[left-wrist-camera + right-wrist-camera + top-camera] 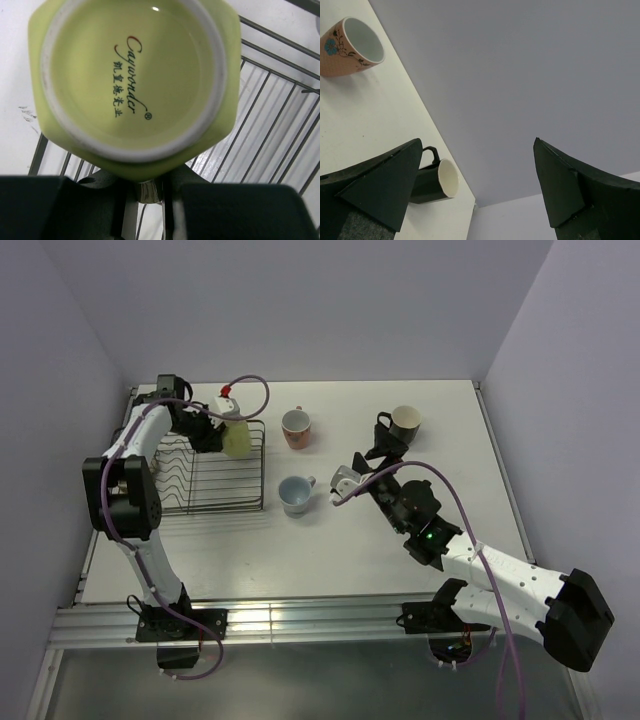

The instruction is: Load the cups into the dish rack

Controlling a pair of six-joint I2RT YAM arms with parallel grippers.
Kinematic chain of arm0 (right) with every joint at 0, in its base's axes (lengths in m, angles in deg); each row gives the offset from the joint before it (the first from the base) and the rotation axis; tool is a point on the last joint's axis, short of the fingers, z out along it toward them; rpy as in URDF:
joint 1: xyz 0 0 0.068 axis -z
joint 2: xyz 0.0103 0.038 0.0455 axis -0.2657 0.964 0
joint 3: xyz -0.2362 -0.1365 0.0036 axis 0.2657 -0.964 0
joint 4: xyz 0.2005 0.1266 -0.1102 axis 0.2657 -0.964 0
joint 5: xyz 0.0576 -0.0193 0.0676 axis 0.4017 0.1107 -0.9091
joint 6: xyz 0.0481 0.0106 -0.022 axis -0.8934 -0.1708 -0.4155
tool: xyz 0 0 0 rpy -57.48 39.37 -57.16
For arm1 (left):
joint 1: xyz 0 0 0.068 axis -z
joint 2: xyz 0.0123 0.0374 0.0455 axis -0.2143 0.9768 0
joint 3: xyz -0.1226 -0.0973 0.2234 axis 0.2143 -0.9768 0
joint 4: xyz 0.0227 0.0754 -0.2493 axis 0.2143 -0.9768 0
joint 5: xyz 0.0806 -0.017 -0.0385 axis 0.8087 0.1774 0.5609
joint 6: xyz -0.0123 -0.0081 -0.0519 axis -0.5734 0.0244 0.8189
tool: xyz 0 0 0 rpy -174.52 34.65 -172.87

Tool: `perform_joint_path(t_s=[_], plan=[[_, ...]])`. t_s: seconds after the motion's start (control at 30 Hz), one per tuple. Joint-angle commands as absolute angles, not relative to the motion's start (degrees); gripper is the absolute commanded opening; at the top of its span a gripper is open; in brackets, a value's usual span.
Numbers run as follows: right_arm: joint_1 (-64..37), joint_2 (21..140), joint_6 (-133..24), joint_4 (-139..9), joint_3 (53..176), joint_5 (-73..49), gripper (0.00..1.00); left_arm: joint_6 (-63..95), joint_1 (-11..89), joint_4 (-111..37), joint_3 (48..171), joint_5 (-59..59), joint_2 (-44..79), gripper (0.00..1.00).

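Pale yellow mug [135, 75], pink blue-flowered cup [342, 56], light blue mug [294, 494], black mug cream inside [427, 185], dark rack [215, 509]

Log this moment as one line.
left gripper: shut on pale yellow mug, over dish rack | right gripper: open, empty | pink cup, black mug, light blue mug: on table

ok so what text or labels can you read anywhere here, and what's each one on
"Caywonder", in script with a ® mark: on the underside of the pale yellow mug.
A row of Chinese characters beside it, on the same underside: too small to read surely.
Pink cup: flower pattern only, no words.
Nothing else legible in any view.
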State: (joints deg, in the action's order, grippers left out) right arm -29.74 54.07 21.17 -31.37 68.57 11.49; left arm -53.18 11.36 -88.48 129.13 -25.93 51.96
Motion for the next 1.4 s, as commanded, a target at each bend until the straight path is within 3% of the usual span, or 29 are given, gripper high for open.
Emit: perform_joint_path(t_s=[0.0, 1.17, 1.37], plan=[[-29.1, 54.3, 20.9, -30.7, 71.3, 12.6, 1.00, -53.6, 11.8, -84.3, 128.6, -28.1, 51.5, 0.00], [-28.7, 54.8, 19.6, -31.8, 71.2, 12.6, 1.00, -53.3, 15.4, -79.4, 126.2, -26.3, 54.4, 0.00], [-28.7, 54.9, 19.5, -32.0, 71.2, 12.7, 1.00, -52.9, 15.4, -78.0, 126.2, -26.2, 54.8, 0.06]])
